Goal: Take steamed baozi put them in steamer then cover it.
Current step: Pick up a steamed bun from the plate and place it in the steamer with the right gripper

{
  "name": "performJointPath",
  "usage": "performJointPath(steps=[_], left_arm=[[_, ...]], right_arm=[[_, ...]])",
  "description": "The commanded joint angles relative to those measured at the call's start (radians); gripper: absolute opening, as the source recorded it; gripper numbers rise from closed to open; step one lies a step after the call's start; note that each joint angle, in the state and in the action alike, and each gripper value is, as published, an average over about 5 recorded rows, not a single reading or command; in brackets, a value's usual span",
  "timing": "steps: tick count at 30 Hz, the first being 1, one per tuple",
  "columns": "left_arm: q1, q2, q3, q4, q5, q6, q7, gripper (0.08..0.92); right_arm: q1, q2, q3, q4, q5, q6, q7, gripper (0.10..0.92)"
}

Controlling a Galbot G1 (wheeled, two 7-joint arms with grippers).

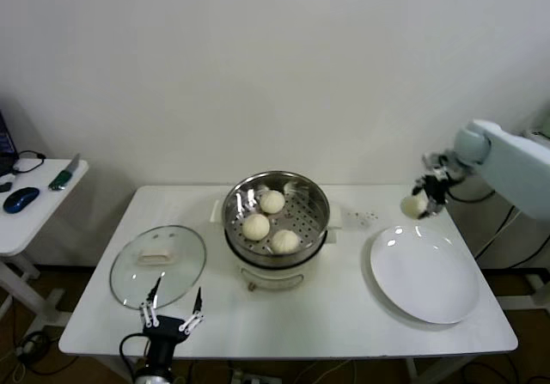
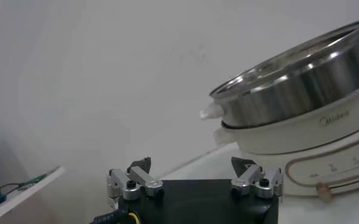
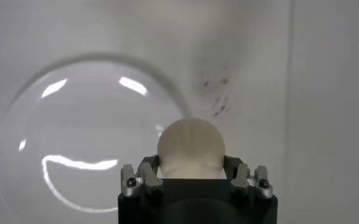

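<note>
White desk (image 1: 344, 315), pale wall behind: steamer (image 1: 277, 215) at centre holds three baozi; glass lid (image 1: 158, 265) lies to its left. Right pincer (image 1: 423, 202), clamped on the fourth baozi (image 1: 414, 205) above the plate (image 1: 424, 274), should carry it level to the basket's free spot and lower before releasing. Left pincer (image 1: 174, 316) idles, fingers apart, at the desk's near edge.

Steamer (image 1: 276, 197): shiny silver steel, bottom dotted with perforations; white pot base with thin copper-toned line markings.
Steamed baozi (image 1: 272, 201), (image 1: 255, 226), (image 1: 285, 240), (image 1: 414, 205): plain cream-white.
Plate (image 1: 424, 274), right of frame: plain white.
Glass lid (image 1: 158, 265), lower left: clear, cream-coloured knob.
Table (image 1: 344, 315): white, small dark speckles near the plate.
Side table (image 1: 34, 221), far left: white; blue mouse, green-handled tool.
</note>
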Motion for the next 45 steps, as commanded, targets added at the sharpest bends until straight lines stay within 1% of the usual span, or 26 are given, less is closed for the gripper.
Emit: performJointPath(steps=[1, 7, 17, 33, 45], left_arm=[[-0.002, 0.003, 0.032, -0.008, 0.004, 0.002, 0.001, 0.823], [-0.001, 0.009, 0.047, -0.018, 0.008, 0.003, 0.001, 0.823], [0.000, 0.029, 0.047, -0.010, 0.003, -0.001, 0.000, 0.823], [-0.023, 0.055, 0.042, 0.002, -0.025, 0.005, -0.002, 0.823], [-0.021, 0.055, 0.045, 0.004, -0.028, 0.006, -0.001, 0.823]], right_arm=[[0.384, 0.315, -0.349, 0.009, 0.471, -0.111, 0.000, 0.687], [0.370, 0.453, -0.377, 0.035, 0.574, -0.158, 0.030, 0.687], [0.269, 0.573, -0.434, 0.043, 0.588, -0.182, 0.049, 0.687], [0.110, 0.623, -0.488, -0.069, 0.473, -0.151, 0.029, 0.687], [0.098, 0.626, -0.488, -0.077, 0.427, -0.138, 0.026, 0.693]])
